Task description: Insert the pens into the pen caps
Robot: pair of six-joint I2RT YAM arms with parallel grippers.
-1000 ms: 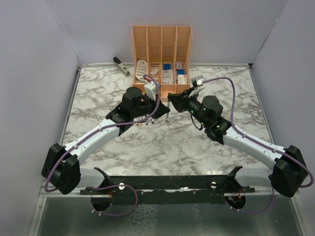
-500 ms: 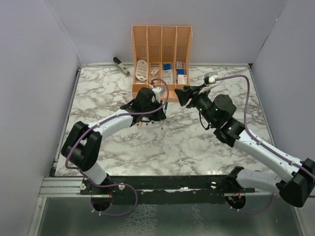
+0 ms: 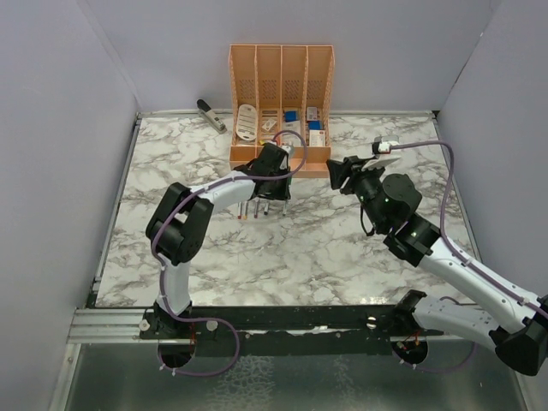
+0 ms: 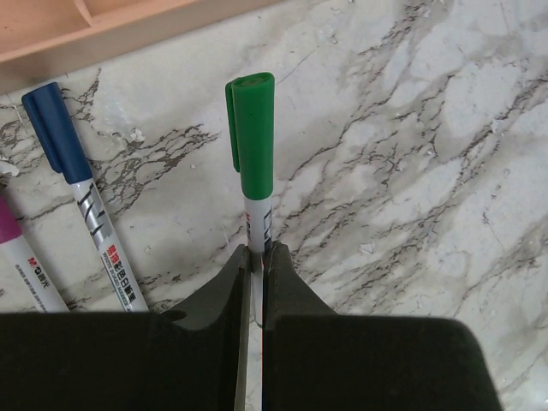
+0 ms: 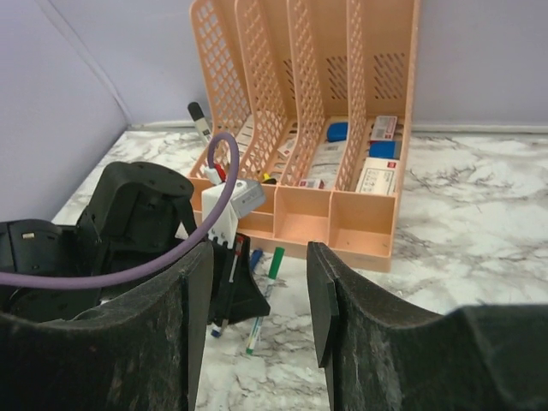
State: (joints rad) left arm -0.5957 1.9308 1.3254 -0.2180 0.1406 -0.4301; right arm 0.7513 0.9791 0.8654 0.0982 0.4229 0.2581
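Observation:
My left gripper (image 4: 255, 253) is shut on the white barrel of a pen (image 4: 256, 221) that wears the green cap (image 4: 251, 128). The pen points toward the orange organiser and sits low over the marble. A blue-capped pen (image 4: 75, 201) and a magenta-capped pen (image 4: 19, 261) lie to its left. In the top view my left gripper (image 3: 272, 199) is over the row of pens (image 3: 257, 211) in front of the organiser. My right gripper (image 3: 339, 171) is open and empty, off to the right. Its wrist view shows the green-capped pen (image 5: 265, 295).
The orange desk organiser (image 3: 281, 86) holds small boxes and stands right behind the pens; it also shows in the right wrist view (image 5: 360, 214). A grey stapler (image 3: 211, 115) lies at the back left. Grey walls close in the marble table (image 3: 282, 257).
The two grippers were together at the middle a second ago. The left gripper has moved down toward the table with the green-capped pen, and the right gripper has drawn away to the right.

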